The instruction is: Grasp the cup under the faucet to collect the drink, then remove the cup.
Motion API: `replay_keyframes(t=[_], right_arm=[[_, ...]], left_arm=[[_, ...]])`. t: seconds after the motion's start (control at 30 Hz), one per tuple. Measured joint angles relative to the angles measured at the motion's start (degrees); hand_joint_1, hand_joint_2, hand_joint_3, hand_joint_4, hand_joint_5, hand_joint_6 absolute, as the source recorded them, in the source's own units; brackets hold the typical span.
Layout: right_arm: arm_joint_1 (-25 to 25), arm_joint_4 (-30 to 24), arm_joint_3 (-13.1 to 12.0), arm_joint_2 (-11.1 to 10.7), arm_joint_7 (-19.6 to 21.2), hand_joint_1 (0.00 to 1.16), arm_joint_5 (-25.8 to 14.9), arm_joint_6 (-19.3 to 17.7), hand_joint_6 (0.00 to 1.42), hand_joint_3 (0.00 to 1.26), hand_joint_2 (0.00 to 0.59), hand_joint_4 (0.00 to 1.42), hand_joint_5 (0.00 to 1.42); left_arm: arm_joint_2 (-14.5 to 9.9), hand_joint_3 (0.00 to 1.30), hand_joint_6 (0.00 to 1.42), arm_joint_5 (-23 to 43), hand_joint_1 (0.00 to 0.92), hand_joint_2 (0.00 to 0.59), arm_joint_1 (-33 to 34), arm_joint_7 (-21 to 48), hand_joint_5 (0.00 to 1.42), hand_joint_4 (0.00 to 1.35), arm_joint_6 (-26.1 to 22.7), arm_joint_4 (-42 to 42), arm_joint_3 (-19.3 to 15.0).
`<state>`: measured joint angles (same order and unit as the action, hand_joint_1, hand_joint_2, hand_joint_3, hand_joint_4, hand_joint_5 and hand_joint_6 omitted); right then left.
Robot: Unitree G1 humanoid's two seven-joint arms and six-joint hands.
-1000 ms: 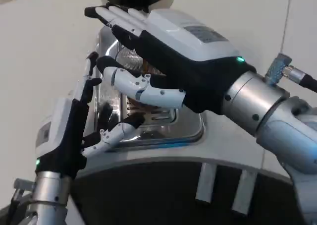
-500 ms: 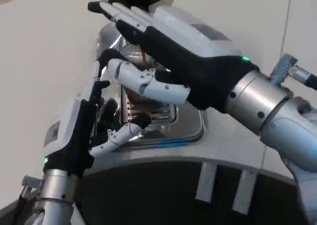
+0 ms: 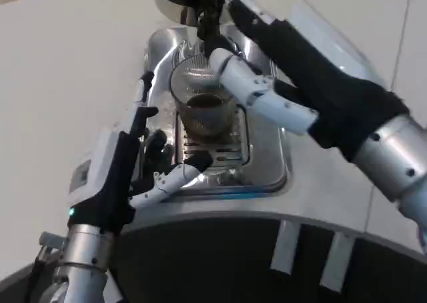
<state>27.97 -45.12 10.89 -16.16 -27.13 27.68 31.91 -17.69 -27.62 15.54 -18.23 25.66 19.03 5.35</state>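
From the head view we see the cup, a clear glass with dark drink in its lower part, standing upright on the slotted grille of the steel drip tray, beneath the dark spout of the machine at the top of the picture. Our right hand reaches in from the lower right, its silver forearm slanting up to the right of the tray; the white back faces up and the black-and-white fingers stretch toward the spout, the thumb passing above the cup's right rim. This hand does not grip the glass. Our left hand rises from the lower left on its silver forearm, set edge-on just left of the tray, its fingers spread: some point up beside the cup's left, apart from it, and one white finger reaches across the tray's front edge. It holds nothing.
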Motion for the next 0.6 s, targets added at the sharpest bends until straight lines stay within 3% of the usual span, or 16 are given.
replay_keyframes(t=[0.1, 0.33, 0.4, 0.53, 0.6], right_arm=[[-2.45, -1.67, -3.15, -0.6, 1.7, 0.11, 0.16, -0.5, 0.0, 0.0, 0.57, 0.0, 0.0], [-8.03, -5.55, -10.0, -6.66, 1.93, 0.15, 0.27, -4.09, 0.0, 0.0, 0.563, 0.0, 0.0], [-9.55, -6.58, -11.64, -7.47, 1.93, 0.15, 0.26, -4.54, 0.0, 0.0, 0.559, 0.0, 0.0], [-13.9, -7.9, -12.72, -9.41, 1.96, 0.16, 1.49, -7.18, 0.0, 0.0, 0.556, 0.0, 0.0], [-18.15, -9.08, -12.72, -10.74, 1.99, 0.22, 3.05, -10.09, 0.0, 0.0, 0.559, 0.0, 0.0]], left_arm=[[-0.02, 0.0, 0.2, 0.0, 0.162, 0.033, -0.04, 0.0, 0.2, 0.0, -0.01, 0.18, 0.08], [0.59, 0.0, 0.2, -0.17, 0.159, 0.034, 1.34, 0.0, 0.2, 0.0, -0.04, 1.73, 1.31], [0.88, 0.0, 0.2, -0.32, 0.158, 0.034, 1.91, -0.01, 0.2, 0.0, -0.06, 2.42, 1.71], [1.5, 0.0, 0.2, -0.21, 0.158, 0.034, 3.08, -0.03, 0.2, 0.0, -0.09, 3.53, 2.07], [1.85, 0.0, 0.2, -0.02, 0.158, 0.034, 3.38, -0.09, 0.2, 0.0, -0.09, 3.95, 2.14]])
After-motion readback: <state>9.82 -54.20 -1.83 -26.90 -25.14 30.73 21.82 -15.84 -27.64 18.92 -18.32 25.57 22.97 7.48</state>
